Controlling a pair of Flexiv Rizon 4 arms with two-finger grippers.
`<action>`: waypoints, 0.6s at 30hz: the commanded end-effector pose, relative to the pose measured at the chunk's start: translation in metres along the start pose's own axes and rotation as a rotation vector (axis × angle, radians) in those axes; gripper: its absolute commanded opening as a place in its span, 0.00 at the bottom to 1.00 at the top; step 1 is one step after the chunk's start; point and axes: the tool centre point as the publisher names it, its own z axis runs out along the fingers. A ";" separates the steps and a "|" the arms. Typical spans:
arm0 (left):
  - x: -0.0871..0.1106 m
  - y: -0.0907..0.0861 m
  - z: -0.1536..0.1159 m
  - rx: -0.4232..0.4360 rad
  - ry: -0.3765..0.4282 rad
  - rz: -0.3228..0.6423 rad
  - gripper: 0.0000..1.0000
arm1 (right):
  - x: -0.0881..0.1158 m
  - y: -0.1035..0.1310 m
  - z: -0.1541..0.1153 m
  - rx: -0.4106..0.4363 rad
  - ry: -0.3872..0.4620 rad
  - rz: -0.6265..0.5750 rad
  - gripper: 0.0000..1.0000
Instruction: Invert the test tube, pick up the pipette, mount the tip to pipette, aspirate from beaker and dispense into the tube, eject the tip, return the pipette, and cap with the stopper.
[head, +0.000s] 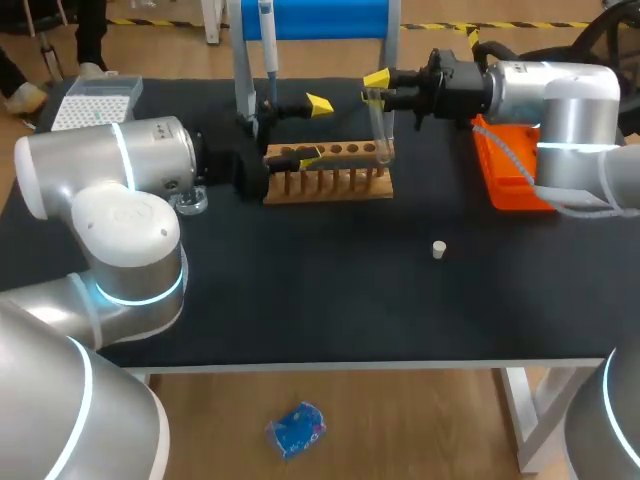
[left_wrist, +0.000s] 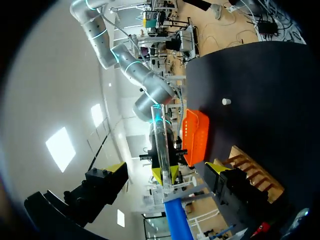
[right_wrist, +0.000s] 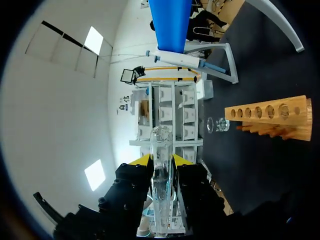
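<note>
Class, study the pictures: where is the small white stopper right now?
In the head view, the stopper sits alone on the black table, right of centre, nearer the robot than the wooden rack and the orange bin.

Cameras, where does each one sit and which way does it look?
Head view: above and behind the robot, looking down on the table; both arms show, left gripper open, right gripper shut on the test tube.
Left wrist view: on the left wrist, looking along its open fingers at the test tube in the right gripper.
Right wrist view: on the right wrist, looking along its fingers, the test tube between them, toward the wooden rack.
Shared: all show the test tube and wooden rack.
</note>
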 end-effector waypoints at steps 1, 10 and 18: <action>0.007 -0.006 0.019 0.026 -0.063 -0.005 1.00 | -0.006 0.008 0.001 0.018 0.006 -0.001 0.00; 0.004 -0.021 0.049 0.059 -0.058 0.007 1.00 | -0.007 0.009 0.006 0.044 0.005 -0.031 0.00; 0.004 -0.020 0.050 0.046 -0.046 0.022 1.00 | -0.007 0.009 0.006 0.044 0.005 -0.031 0.00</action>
